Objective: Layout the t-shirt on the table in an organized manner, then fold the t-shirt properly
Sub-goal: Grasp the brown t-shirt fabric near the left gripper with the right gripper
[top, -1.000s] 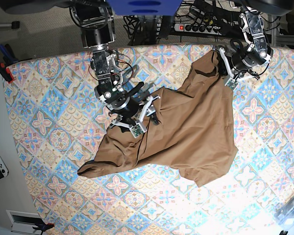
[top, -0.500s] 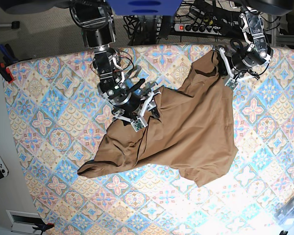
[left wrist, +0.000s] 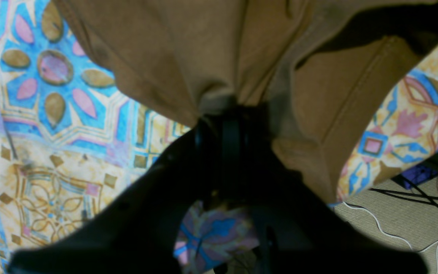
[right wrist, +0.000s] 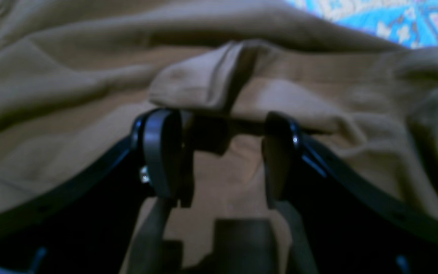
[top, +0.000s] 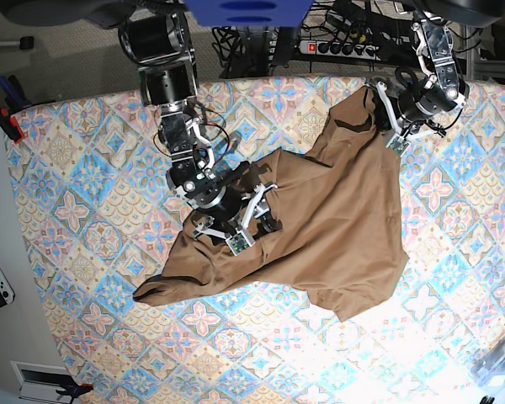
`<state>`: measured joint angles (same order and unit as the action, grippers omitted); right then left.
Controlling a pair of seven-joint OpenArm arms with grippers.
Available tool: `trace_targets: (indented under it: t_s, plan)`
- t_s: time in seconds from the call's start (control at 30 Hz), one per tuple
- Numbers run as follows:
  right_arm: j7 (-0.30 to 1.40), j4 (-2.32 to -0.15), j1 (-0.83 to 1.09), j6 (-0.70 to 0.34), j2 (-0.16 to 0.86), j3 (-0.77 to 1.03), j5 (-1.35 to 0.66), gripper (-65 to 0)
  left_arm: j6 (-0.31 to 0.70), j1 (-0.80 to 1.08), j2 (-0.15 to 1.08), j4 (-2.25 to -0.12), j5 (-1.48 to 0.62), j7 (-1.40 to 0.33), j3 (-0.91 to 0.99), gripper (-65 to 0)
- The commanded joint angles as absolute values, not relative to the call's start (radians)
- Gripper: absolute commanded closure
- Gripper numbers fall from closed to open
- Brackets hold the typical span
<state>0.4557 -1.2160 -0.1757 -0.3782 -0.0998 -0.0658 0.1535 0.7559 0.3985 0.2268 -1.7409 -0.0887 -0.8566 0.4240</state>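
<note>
Left wrist view: the left hand [left wrist: 226,114] clamped on a bunched edge of the t-shirt [left wrist: 203,49]; right wrist view: the right hand [right wrist: 222,152] spread wide over loose cloth, gripping nothing; base view: t-shirt rumpled across the table [top: 76,151], so layout appears unfinished, folding unstarted.

Bright glare on the base view's lower right; both wrist views soft, dim.

Base overhead, far; wrists close; all share t-shirt [top: 337,210].
</note>
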Motion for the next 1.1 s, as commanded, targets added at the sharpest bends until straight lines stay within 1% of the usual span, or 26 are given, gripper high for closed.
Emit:
trace_targets:
  t_s: [0.0,0.4,0.57,0.7,1.07]
  plan:
    - [0.433,-1.233,-0.211,-0.383,-0.107,-0.067,0.139,-33.8,0.698,0.41,0.223,-1.699,0.076,-0.97,0.42,0.0]
    - [0.432,-1.194,-0.214,-0.383,-0.111,-0.074,0.137,-33.8,0.698,0.409,0.223,-1.699,0.076,-0.97,0.42,0.0]
    - [0.429,-1.202,-0.211,-0.383,-0.111,-0.159,0.137,-33.8,0.698,0.395,0.223,-1.696,0.077,-0.97,0.401,0.0]
    - [0.429,-1.202,-0.147,-0.383,-0.111,-0.189,0.137,-33.8,0.698,0.394,0.223,-1.696,0.077,-0.97,0.4,0.0]
    - [0.429,-1.202,-0.137,-0.383,-0.111,-0.159,0.137,-33.8,0.698,0.392,0.223,-1.698,0.077,-0.97,0.4,0.0]
